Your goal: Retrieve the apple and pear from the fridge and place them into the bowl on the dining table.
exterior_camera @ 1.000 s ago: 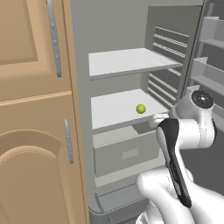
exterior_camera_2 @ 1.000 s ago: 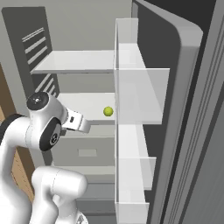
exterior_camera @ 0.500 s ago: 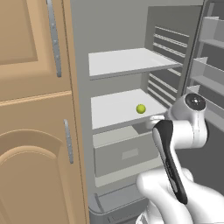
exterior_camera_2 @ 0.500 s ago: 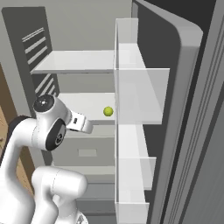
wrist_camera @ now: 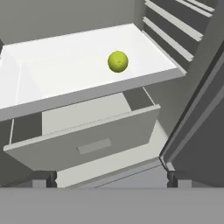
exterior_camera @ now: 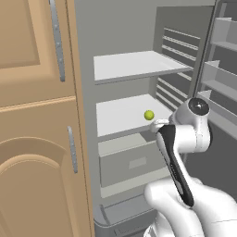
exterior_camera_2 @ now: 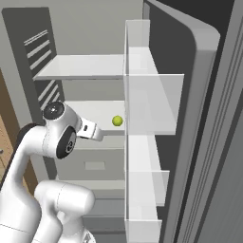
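The fridge (exterior_camera: 134, 41) stands open, its door (exterior_camera_2: 199, 118) swung to the right with clear shelves along its inner side. Left of it is a tan wooden cabinet (exterior_camera: 37, 139). Inside, two white shelves sit above a grey drawer (wrist_camera: 87, 140). A small yellow-green fruit (wrist_camera: 117, 61) rests alone toward the right of the lower shelf (wrist_camera: 65, 70). The white robot arm reaches toward that shelf, its gripper (wrist_camera: 111, 178) empty, jaws spread wide, short of the fruit.

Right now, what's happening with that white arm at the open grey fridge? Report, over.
Two-finger gripper open, empty, outside the fridge. Small round yellow-green fruit sits alone on the white lower shelf, above the grey drawer. Nothing between gripper and fruit.
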